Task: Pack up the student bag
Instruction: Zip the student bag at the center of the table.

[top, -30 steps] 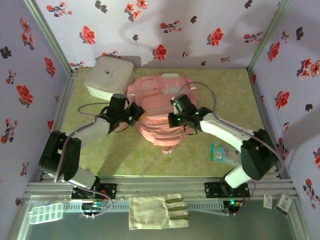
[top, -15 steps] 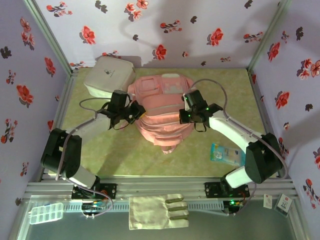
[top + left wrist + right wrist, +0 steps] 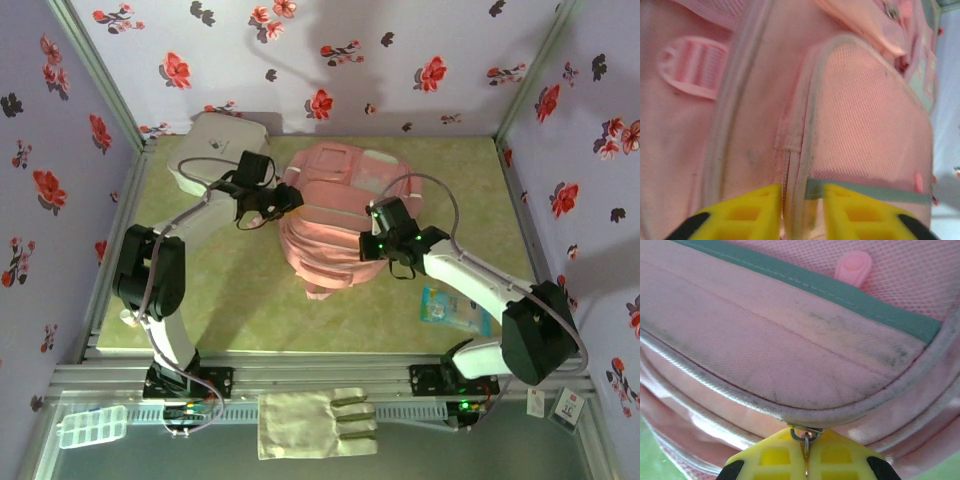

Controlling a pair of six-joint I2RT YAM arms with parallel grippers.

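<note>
student bag has shifted and tilted; right gripper pinches its zipper pull, left gripper has parted.

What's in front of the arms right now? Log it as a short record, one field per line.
bag: student bag lying mid-table
left arm: left gripper at the bag's side, fingers slightly apart astride a seam; grip unclear
right arm: right gripper shut on the zipper ring
far left: white box
near right: blue packet, apart from the bag
</note>
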